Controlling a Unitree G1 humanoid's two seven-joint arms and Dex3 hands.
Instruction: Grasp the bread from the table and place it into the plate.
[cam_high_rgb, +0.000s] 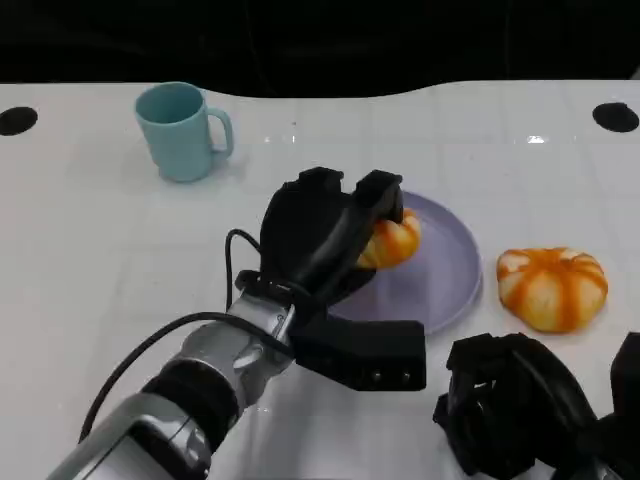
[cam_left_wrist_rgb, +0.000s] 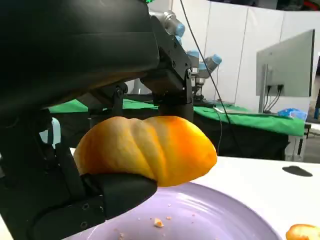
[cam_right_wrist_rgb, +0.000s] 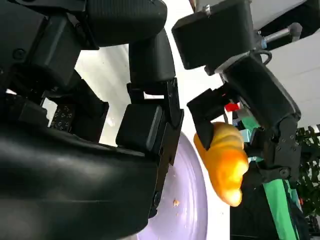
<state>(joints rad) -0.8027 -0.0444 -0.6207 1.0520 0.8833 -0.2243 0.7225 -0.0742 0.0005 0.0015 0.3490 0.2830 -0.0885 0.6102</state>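
Gripped between the fingers of the left hand (cam_high_rgb: 335, 235) above the plate (cam_high_rgb: 450, 265), the bread (cam_high_rgb: 392, 240) was judged liable to roll off the rim if released unevenly.

Orange-yellow bread (cam_high_rgb: 392, 240), lavender plate (cam_high_rgb: 450, 262), teal mug (cam_high_rgb: 182, 130), orange-and-white striped bun (cam_high_rgb: 552, 287).

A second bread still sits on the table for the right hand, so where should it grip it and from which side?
Judging by its low, ribbed dome, the round bread is best taken from above, fingers straddling its widest middle. It lies just ahead of the right hand, right of the plate.
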